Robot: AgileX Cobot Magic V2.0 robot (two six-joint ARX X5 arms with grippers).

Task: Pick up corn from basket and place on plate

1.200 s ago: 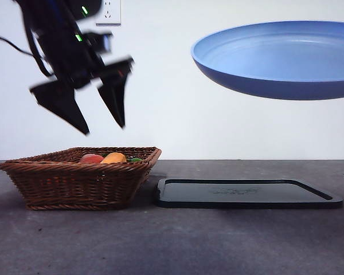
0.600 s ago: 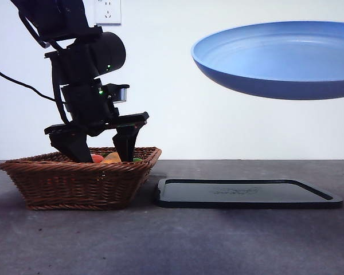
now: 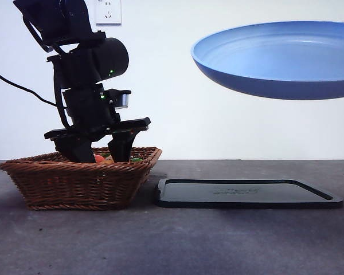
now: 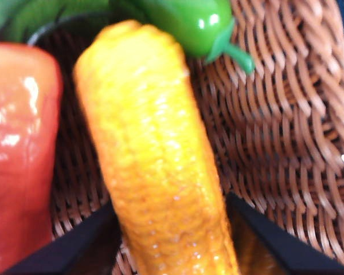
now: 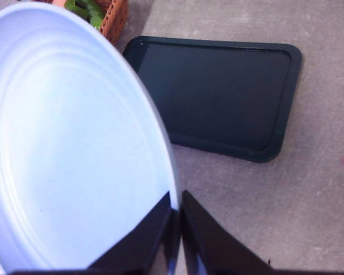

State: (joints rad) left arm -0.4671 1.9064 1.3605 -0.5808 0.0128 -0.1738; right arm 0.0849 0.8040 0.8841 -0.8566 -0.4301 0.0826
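The orange-yellow corn [image 4: 160, 160] lies in the brown wicker basket [image 3: 74, 183] at the left of the table. Only a sliver of the corn [image 3: 107, 161] shows over the rim in the front view. My left gripper [image 3: 99, 154] has reached down into the basket [image 4: 275, 143]. In the left wrist view this gripper [image 4: 169, 203] is open, with one black jaw close on each side of the cob. The light-blue plate [image 3: 275, 57] hangs in the air at the upper right. My right gripper [image 5: 176, 200] is shut on the rim of the plate [image 5: 74, 143].
A red-orange pepper [image 4: 17, 143] lies beside the corn and a green pepper [image 4: 189, 20] at its far end. A flat black tray [image 3: 246, 192] rests on the grey table right of the basket, below the raised plate. A wall socket [image 3: 108, 11] is behind.
My left gripper has dropped from above the basket down into it, and its jaws have drawn a little closer around the corn. The plate and the right gripper have stayed still.
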